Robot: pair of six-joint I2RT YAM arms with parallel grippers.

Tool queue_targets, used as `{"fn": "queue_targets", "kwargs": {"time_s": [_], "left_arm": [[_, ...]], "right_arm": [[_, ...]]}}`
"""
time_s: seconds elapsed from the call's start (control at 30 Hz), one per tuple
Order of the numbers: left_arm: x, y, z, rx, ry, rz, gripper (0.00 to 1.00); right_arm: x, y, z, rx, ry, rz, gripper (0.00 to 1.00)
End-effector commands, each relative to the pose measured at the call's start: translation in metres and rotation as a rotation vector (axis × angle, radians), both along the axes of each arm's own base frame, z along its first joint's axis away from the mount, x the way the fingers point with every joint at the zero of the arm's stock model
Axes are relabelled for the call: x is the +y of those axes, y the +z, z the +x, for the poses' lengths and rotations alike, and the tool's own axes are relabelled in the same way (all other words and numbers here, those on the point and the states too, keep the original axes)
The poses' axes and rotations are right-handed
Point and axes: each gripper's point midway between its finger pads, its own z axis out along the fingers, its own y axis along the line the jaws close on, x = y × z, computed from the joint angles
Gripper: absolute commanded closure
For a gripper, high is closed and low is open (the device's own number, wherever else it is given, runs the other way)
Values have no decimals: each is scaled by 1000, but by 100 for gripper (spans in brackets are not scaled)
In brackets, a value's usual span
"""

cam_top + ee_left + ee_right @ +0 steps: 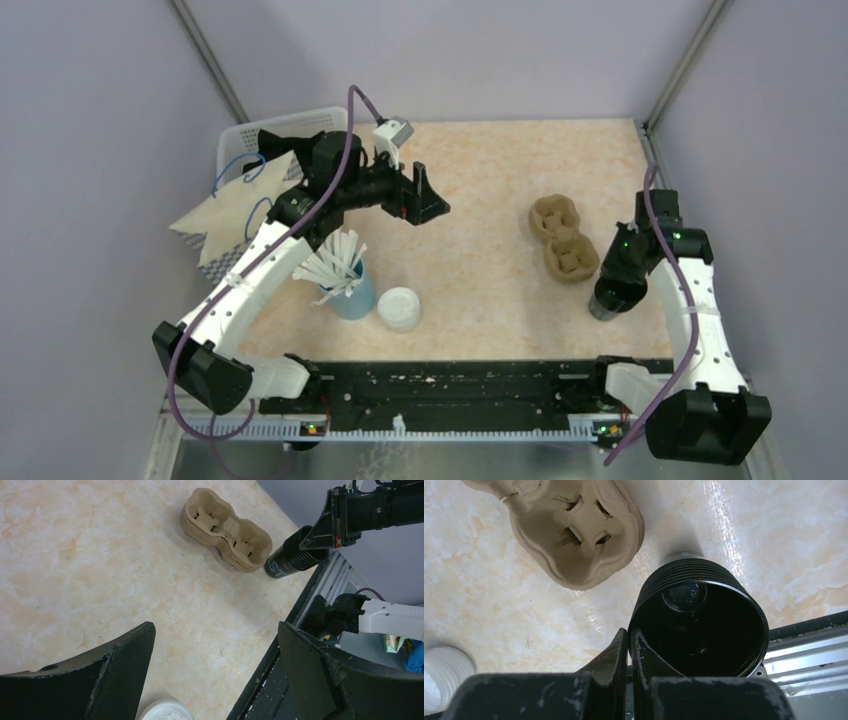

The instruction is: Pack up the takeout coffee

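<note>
A stack of round greyish-white lids stands untouched at lower centre of the overhead view. The right gripper (629,636) has its fingers clenched on the rim wall of the top cup of a stack of nested black cups (704,625) at the right, near a brown moulded-pulp two-cup carrier (562,238). The left gripper (215,630) hangs spread wide above the beige marbled table (480,180), grasping nothing. A light blue cup of white straws (350,292) stands just left of the lids.
</note>
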Motion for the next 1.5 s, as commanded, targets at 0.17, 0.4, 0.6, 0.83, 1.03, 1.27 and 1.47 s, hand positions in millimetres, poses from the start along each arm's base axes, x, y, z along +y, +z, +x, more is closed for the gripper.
{"fn": "queue_targets", "kwargs": {"time_s": [0.17,0.4,0.6,0.83,1.03,1.27,1.47], "left_arm": [[-6,30,-1,-83,-27,-61,1],[-6,29,-3,-81,-31,-66,2],[-6,29,-3,-79,-32,-68,1],[-6,27,-3,-71,-23,-68,2],[-2,31,-3,-65,7,-71,1],[12,37,-10,-63,66,-58,2],[32,44,-17,-84,145,-35,1]], "right_arm": [[-8,24,0,-52,-26,-36,100],[-11,28,0,-42,-25,-54,100],[-11,36,-3,-28,-21,-105,100],[-7,62,-10,-14,-14,-171,100],[-10,104,-19,-53,-24,-186,100],[5,183,0,-235,118,-207,100],[103,169,29,-222,418,-219,100]]}}
